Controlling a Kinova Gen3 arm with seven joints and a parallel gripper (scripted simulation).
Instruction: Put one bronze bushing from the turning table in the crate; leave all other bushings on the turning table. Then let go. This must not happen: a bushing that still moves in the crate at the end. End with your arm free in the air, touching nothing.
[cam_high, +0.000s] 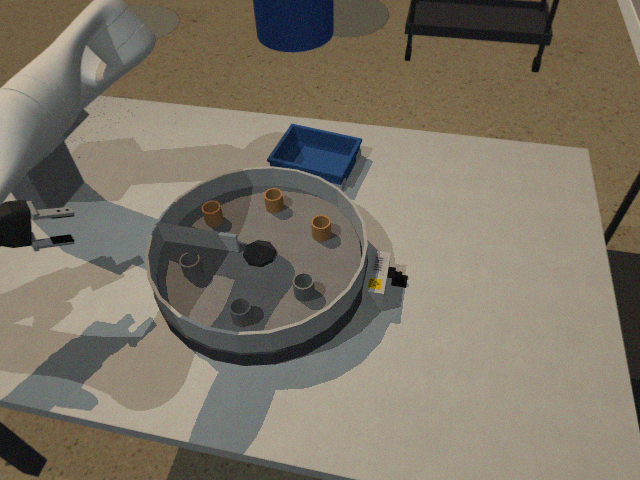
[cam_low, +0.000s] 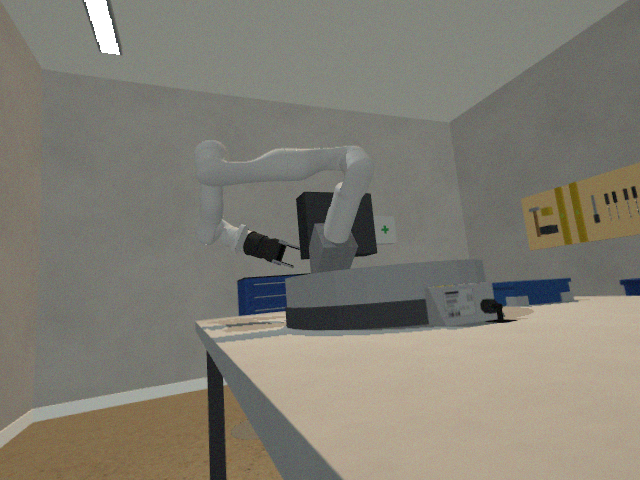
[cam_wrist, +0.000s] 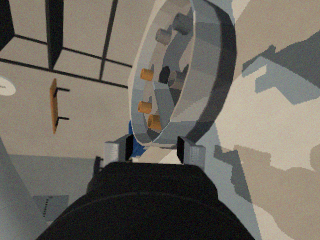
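Note:
The round grey turning table (cam_high: 256, 263) stands mid-table, with a black hub (cam_high: 259, 252) and a grey divider bar. Three bronze bushings stand upright in its far half: one (cam_high: 211, 213), one (cam_high: 273, 199) and one (cam_high: 321, 227). Three grey bushings stand in its near half: one (cam_high: 189, 260), one (cam_high: 240, 309) and one (cam_high: 302, 284). The blue crate (cam_high: 315, 152) sits just behind the turning table, empty. My gripper (cam_high: 54, 226) is open and empty, hovering above the table top left of the turning table, fingers pointing toward it. The wrist view shows the turning table (cam_wrist: 185, 70) ahead between the fingers.
A small grey control box (cam_high: 381, 271) with a black knob is fixed to the turning table's right side. The robot base stands at the table's far left. A blue barrel (cam_high: 292, 21) and a dark cart (cam_high: 478, 25) stand on the floor behind.

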